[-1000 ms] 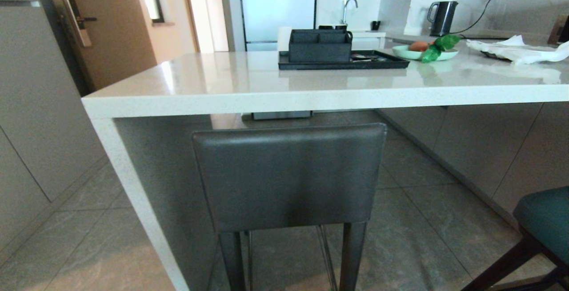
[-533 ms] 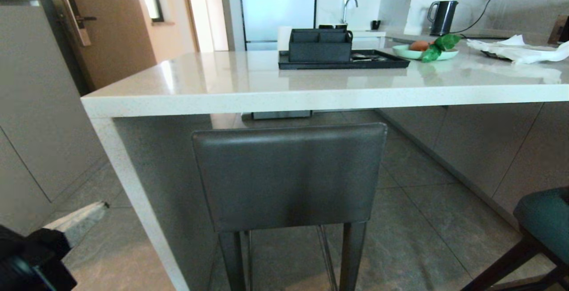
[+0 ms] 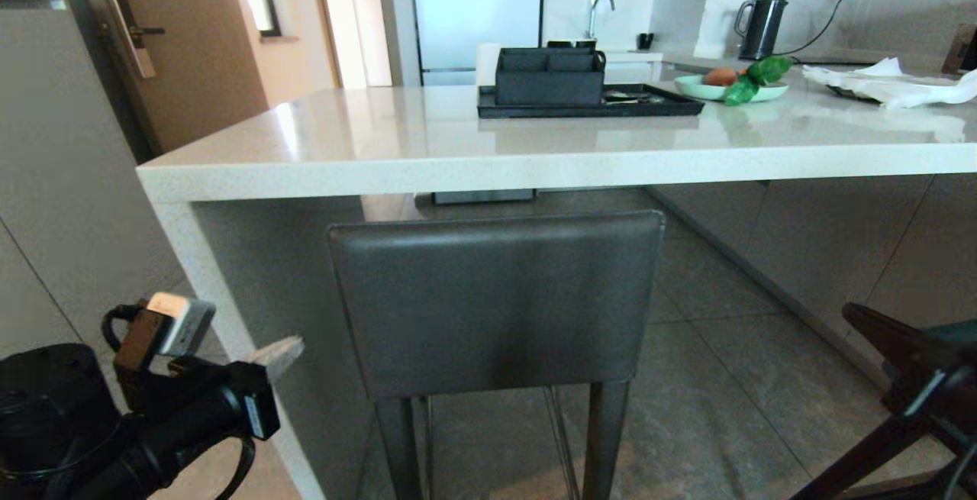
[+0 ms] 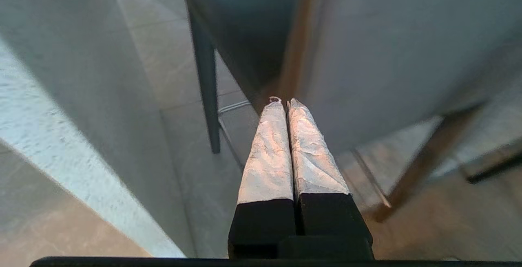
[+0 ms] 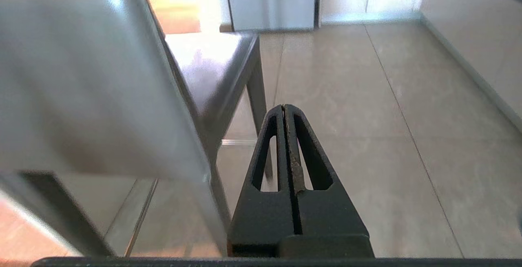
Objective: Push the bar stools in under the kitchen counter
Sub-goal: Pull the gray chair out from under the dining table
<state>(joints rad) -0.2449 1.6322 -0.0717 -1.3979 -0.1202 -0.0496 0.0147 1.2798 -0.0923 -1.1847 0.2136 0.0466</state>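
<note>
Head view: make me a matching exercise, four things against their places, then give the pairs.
Things:
1. grey stool
2. black tray
3. kettle
4. left pincer

Places:
A. far back by the wall, plugged in
B. low, beside the counter's end panel
C. in front of the counter edge, seat side under it
D. on the counter top, holding a dark organiser

Pairs: 1-C, 2-D, 3-A, 4-B

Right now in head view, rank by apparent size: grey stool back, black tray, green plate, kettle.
1. Grey stool back, far the largest, but also nearest the camera.
2. Black tray.
3. Green plate and kettle look alike; not ranked.
</note>
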